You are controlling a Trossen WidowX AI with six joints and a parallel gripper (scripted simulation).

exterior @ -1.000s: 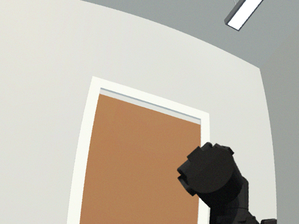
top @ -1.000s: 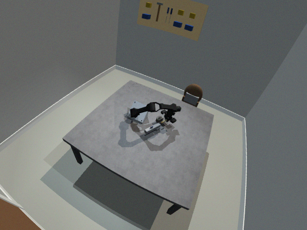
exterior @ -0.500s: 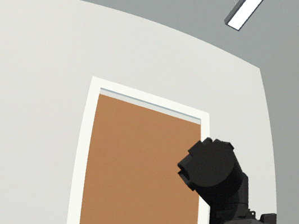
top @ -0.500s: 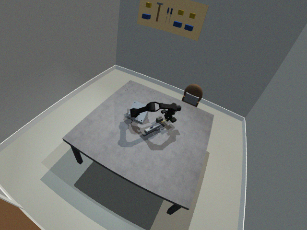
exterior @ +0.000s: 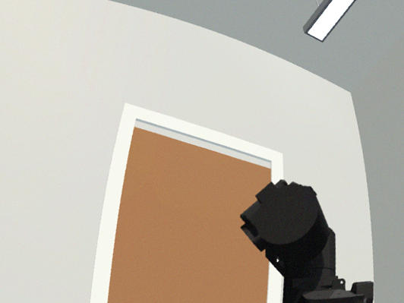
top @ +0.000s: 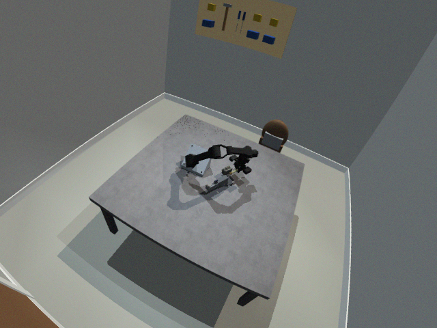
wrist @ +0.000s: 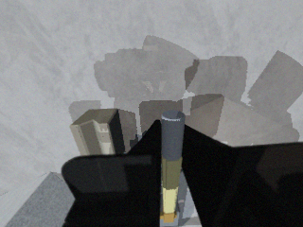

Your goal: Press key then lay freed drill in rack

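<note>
The drill [wrist: 170, 172] is a slim rod with a dark grey end and olive, pale yellow and orange bands. My gripper [wrist: 165, 123] [top: 237, 171] is shut on the drill, with a black finger on each side of it, over the table. A long pale grey body [top: 219, 182] lies on the table beside and below the gripper in the top view. Whether the drill's far end is still in it cannot be told. A beige-grey notched block [top: 227, 170] [wrist: 92, 132] stands close to the left finger; whether it is the rack is unclear. The key cannot be made out.
The arm reaches across the grey table [top: 148, 197] from a light blue-grey base plate [top: 193, 149]. A chair [top: 274, 131] stands behind the table's far edge. Shadows of the arm fall around the long body. The exterior view shows only part of the black arm [exterior: 288, 219] before a door [exterior: 181, 216].
</note>
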